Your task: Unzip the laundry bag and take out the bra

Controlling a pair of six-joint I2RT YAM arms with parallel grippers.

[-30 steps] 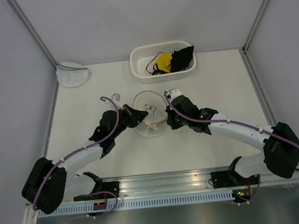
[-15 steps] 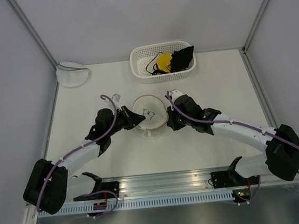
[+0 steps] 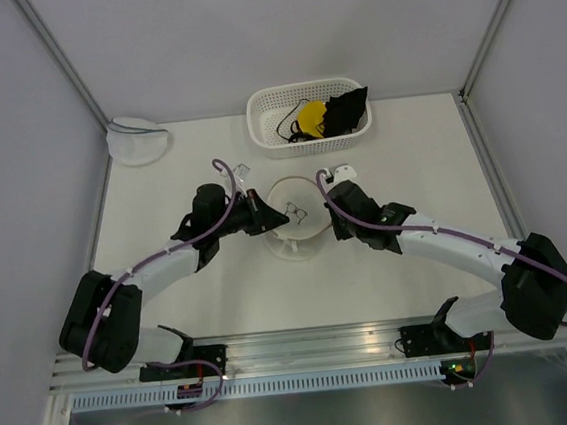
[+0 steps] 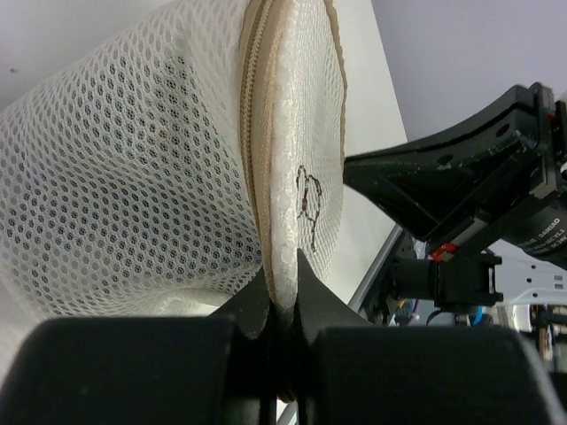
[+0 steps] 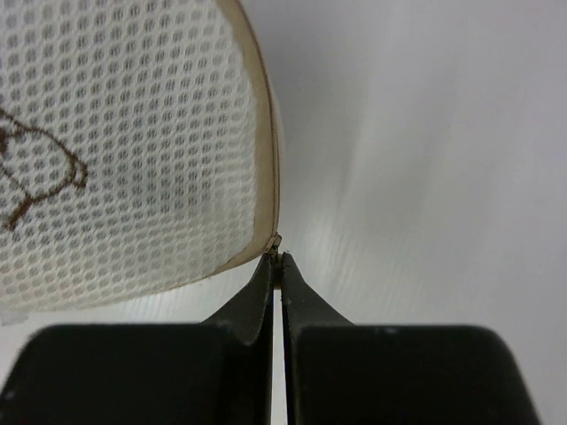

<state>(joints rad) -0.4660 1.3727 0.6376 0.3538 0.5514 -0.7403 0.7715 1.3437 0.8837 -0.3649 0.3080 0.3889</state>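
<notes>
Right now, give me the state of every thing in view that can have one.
laundry bag: zip closed where it shows, held on edge between both pincers
left pincer: shut on the bag's tan rim
right pincer: shut on the rim's opposite edge
basket: upright, holding black fabric and a yellow round item
other pouch: lying at the far left corner, zip too small to tell

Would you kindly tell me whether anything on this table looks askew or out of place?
Yes: the laundry bag is not lying flat. It is tipped up on edge in the middle of the table, with its tan rim pinched on opposite sides by the left gripper and the right gripper. Nothing looks spilled or torn.
</notes>
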